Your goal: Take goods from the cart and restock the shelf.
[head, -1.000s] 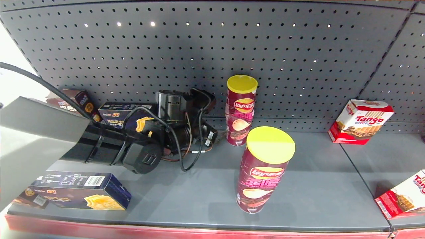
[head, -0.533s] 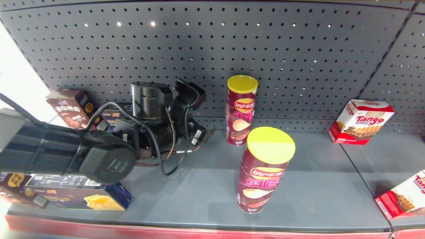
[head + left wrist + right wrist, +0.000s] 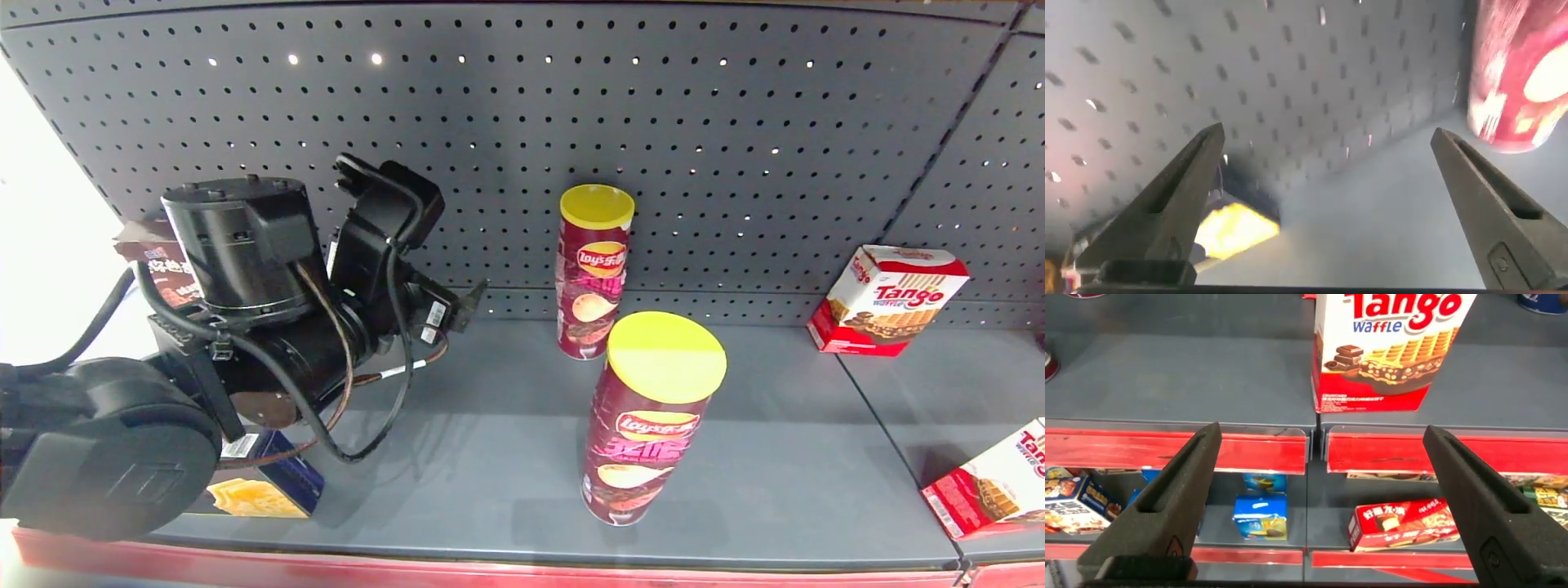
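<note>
- The left gripper (image 3: 1327, 131) had its jaws spread wide with nothing between them, held clear of the shelf (image 3: 775, 457) floor with the tips toward the pegboard (image 3: 653, 122).
- The right gripper (image 3: 1321, 427) stood just as wide and just as empty, its tips facing the red edge strip (image 3: 1257, 449) along the shelf front.
- Closest to the left jaws, off to their right, the rear chips can (image 3: 594, 269) stood upright against the pegboard, apart from the fingers. We judged this the main hazard: a sideways swing of the open fingers could catch so tall and narrow a can and tip it, perhaps onto the front chips can (image 3: 649, 416) standing nearer the shelf lip.
- Behind those jaws, under the wrist, loose cables (image 3: 351, 458) looped low toward the shelf floor. We thought they might snag the dark-blue box (image 3: 286, 482) lying beneath the arm at the front lip and drag it off.
- Farther back on that side, a brown box (image 3: 143, 253) stood by the pegboard, partly hidden by the arm.
- Past the right jaws' tips, beyond the edge strip, a waffle box (image 3: 1388, 347) stood upright on the shelf. A straight push forward would, in our view, strike the strip before reaching it.
- Under that strip, packets (image 3: 1261, 514) lay on a lower level.
</note>
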